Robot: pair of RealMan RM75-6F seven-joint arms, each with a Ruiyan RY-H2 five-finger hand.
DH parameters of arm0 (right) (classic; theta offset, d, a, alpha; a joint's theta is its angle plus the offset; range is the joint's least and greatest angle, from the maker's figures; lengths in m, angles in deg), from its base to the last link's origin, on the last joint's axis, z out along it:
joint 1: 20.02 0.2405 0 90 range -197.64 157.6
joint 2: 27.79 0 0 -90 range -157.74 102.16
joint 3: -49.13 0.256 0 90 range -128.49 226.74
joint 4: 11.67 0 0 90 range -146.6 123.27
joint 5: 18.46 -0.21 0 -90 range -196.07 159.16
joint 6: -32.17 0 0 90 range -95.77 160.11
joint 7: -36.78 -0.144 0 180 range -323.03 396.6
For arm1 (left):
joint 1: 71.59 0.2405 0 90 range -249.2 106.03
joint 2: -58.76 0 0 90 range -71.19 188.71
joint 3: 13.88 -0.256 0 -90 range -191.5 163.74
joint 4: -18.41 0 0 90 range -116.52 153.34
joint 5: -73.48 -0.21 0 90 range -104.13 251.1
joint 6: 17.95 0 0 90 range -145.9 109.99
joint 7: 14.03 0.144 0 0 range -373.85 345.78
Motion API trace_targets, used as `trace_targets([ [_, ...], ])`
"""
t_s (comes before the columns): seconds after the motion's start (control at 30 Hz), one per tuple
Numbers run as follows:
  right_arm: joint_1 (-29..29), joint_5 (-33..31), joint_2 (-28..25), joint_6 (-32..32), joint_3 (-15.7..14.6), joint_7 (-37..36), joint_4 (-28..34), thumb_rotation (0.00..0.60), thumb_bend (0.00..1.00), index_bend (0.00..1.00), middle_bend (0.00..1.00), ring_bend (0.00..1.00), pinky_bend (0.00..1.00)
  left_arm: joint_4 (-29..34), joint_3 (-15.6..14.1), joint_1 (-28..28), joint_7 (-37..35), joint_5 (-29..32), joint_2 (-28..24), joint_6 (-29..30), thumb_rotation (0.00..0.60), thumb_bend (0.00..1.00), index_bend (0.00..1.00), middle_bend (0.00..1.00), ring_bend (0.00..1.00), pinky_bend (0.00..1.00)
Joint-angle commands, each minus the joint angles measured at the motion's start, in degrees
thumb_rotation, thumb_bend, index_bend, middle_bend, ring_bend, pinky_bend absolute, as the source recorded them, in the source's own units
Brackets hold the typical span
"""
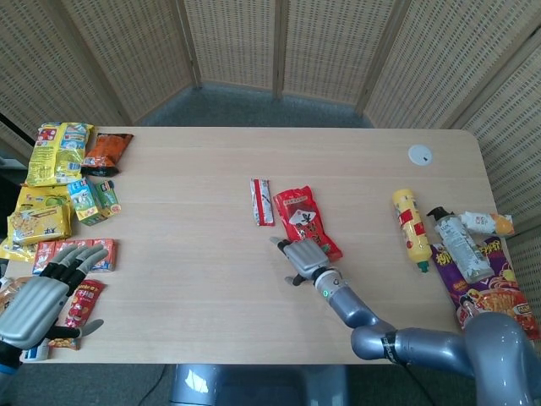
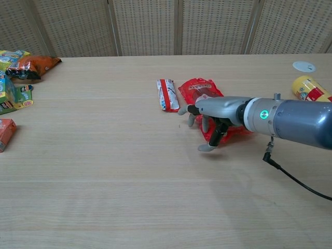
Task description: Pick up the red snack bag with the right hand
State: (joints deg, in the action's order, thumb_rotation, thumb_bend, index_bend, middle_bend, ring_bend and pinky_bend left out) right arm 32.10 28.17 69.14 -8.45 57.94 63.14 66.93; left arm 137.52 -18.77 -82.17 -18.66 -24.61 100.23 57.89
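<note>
Red crinkly plastic snack bag (image 1: 306, 222) (image 2: 211, 115) lies flat near the middle of the light wooden table (image 1: 194, 254) (image 2: 104, 171), long axis slanted, its near end pointing toward the front edge and right. Right hand (image 1: 301, 257) (image 2: 214, 115), grey metal on a long grey forearm, sits palm down over the bag's near-left part; fingers (image 2: 209, 136) curl downward, spread a bit, tips at or just beside the bag's left edge. Contact with the bag looks likely in chest view, but a real grip cannot be told; the bag is flat on the table, not lifted. Green light glows on the wrist (image 2: 264, 114).

Just left of the red bag, a narrow white sachet with a red stripe (image 1: 262, 201) (image 2: 167, 94) lies apart from the hand.

Left hand (image 1: 38, 300) hovers by the front-left corner, fingers spread, holding nothing, above small red packets (image 1: 76, 309).

Left edge: yellow snack bags (image 1: 56, 150), an orange snack bag (image 1: 106, 151) (image 2: 32, 66), small green cartons (image 1: 93, 198) (image 2: 11, 94), a flat red packet (image 1: 74, 250) (image 2: 5, 132).

Right edge: yellow bottle with red label (image 1: 410, 226) (image 2: 311, 88), clear bottle with a black pump top (image 1: 458, 243), purple printed snack bag (image 1: 482, 296), small white and orange packet (image 1: 486, 223). White round disc (image 1: 419, 154) (image 2: 303, 66) near the back-right corner.

Woven wicker screens (image 1: 279, 42) (image 2: 145, 26) stand behind the table.
</note>
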Motion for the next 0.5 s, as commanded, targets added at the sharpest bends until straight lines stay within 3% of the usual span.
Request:
trace_targets([
  [0.03,-0.6,0.5,-0.2,0.8,-1.4,-1.8,-1.9,0.6,0.31,0.0,0.23,0.34,0.59,-0.1,0.0,0.2,-0.1,0.0,-0.2,0.3,0.561,0.21,0.0,0.0,0.0,0.0],
  [0.2,-1.3,1.1,-1.4,1.1,-2.8,-2.9,-3.8,0.6,0.31,0.0,0.23,0.34,0.59,-0.2,0.2,0.0,0.0,-0.5,0.1,0.3,0.562,0.21,0.0,0.0,0.0,0.0],
  [0.5,-2.0,0.5,-4.5,0.8,-2.6,-4.3,-6.1,0.6,0.31,0.0,0.23,0.34,0.58,0.3,0.6,-0.4,0.9,-0.2,0.6,-0.4,0.565,0.21,0.0,0.0,0.0,0.0],
])
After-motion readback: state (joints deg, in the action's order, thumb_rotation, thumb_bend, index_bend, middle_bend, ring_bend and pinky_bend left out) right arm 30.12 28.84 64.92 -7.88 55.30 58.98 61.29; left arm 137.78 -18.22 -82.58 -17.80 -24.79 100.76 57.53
